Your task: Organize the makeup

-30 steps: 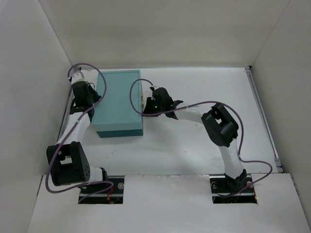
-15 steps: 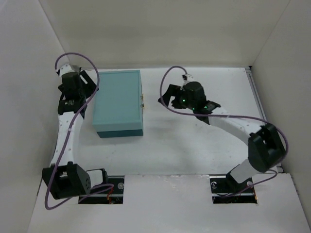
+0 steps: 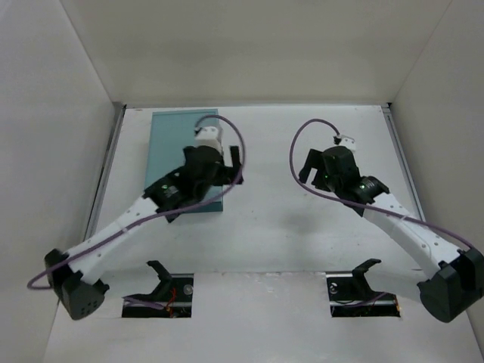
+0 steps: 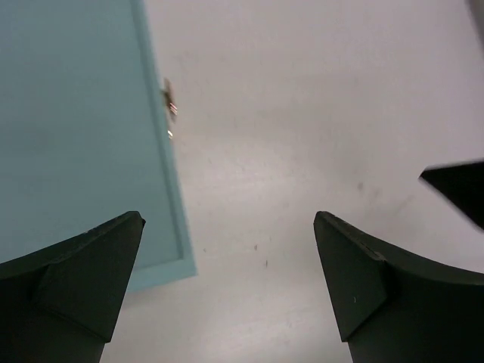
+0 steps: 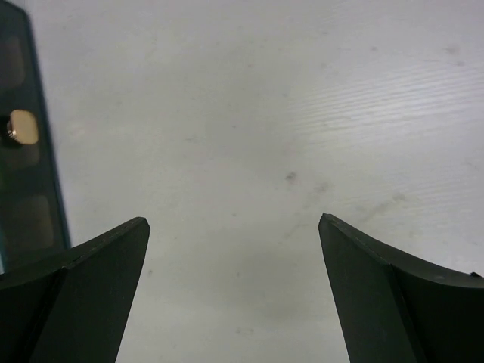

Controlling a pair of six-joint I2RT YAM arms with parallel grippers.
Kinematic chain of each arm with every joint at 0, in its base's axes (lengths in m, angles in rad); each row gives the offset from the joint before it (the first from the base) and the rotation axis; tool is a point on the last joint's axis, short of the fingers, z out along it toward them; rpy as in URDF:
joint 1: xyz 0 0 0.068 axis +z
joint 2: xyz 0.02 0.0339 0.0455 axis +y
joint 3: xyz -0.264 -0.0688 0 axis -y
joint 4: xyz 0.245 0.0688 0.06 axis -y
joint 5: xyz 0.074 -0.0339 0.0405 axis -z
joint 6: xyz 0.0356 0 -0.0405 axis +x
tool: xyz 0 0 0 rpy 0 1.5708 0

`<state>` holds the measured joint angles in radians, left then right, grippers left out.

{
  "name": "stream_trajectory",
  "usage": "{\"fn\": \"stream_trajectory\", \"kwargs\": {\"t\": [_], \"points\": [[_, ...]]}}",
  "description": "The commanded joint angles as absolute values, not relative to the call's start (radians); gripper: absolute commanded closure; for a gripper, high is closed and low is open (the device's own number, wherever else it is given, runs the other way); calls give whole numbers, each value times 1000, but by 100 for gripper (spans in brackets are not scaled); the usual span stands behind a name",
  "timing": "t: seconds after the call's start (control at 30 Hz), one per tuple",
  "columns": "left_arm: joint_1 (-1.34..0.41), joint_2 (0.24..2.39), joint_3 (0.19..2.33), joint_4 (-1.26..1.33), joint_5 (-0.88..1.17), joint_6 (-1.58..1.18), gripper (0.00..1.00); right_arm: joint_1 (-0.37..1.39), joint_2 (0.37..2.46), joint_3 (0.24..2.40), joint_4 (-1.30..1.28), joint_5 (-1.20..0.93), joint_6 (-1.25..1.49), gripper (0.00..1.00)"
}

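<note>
And the makeup, well, none of it showed in any of the three views, so where it sat could not be told. What did show was the teal box (image 3: 170, 144), lid down, sitting at the far left of the white worktop (image 3: 302, 227) with its long sides running front to back. Its small metal clasp (image 4: 169, 106) glinted on the right-hand edge in the left wrist view, and it turned up again as a pale knob on the dark box side at the left rim of the right wrist view.

Over to the left gripper (image 4: 228, 218): jaws spread wide, released, nothing between them but bare worktop and the box's near right corner. From above, the left arm reached in from the near left corner and lay across the near right part of the box, its wrist hanging over the box's right edge.

The right gripper (image 5: 233, 219) matched it, with jaws fully parted, nothing held, and only speckled white surface under the gap. From above it hung over open worktop to the right of the box, apart from it, its arm stretching back to the near right corner.

A dark wedge poked in at the right edge of the left wrist view; what it was could not be told.
</note>
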<state>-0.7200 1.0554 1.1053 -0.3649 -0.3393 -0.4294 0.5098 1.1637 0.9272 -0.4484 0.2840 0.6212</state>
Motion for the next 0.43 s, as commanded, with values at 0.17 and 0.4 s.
{"fn": "stream_trajectory", "kwargs": {"t": [0.17,0.4], "points": [[-1053,1258,1086,-359,-555,-477,0,435,956,818,-580,394,618,0],[-1050,1282,1089,-353,-541,-492,0,397,836,767,-587,391,594,0]]}}
